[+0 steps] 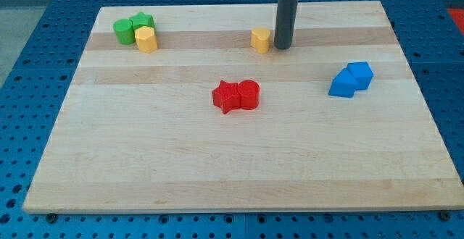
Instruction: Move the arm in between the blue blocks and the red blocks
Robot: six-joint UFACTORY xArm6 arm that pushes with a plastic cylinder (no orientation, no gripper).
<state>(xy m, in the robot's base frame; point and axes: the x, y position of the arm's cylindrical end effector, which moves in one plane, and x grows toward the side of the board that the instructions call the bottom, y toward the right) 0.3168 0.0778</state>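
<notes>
Wooden bench (pixel 239 159): red blocks (pixel 236 95) centre, blue blocks (pixel 351 79) at 3 o'clock; my tip (pixel 282 47) at 12, beside a yellow block (pixel 260 40); I have no fingers

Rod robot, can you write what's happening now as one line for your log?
my tip: beside yellow block | red blocks: middle | blue blocks: right | between them: not yet

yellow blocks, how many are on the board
2. One yellow block sits at the view's top left, touching the green blocks. The other yellow block is top centre, just left of my tip.
</notes>
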